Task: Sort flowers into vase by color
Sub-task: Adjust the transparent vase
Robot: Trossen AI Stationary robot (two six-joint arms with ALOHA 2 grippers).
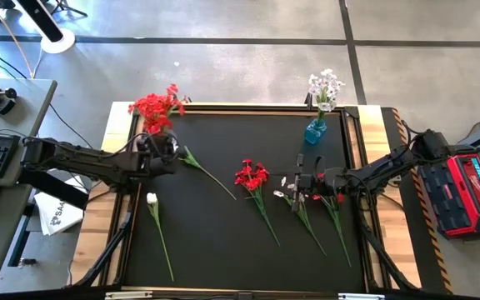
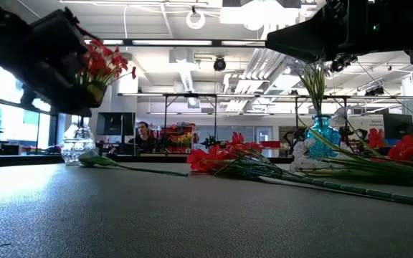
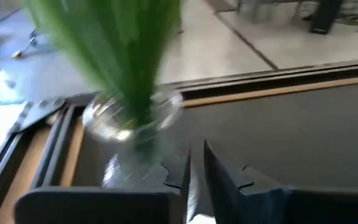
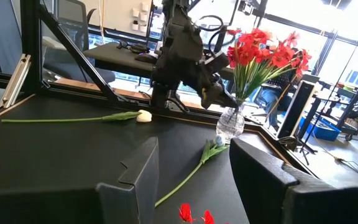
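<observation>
Flowers [image 1: 253, 177] on thin green stems across matte black table [image 1: 223, 233]

I see a black mat [image 1: 223, 242] covering the wood-edged table. A clear glass vase [image 4: 230, 124] of red flowers stands at its far left corner, and a blue vase [image 1: 315, 131] of white flowers stands at the far right. Lying flat on the mat are a white tulip [image 1: 152, 199] at the left, a green-stemmed bud [image 1: 192, 158] near the clear vase, a red spray [image 1: 251, 176] in the middle, and a white spray [image 1: 291, 190] and another red spray [image 1: 330, 200] to the right.
</observation>
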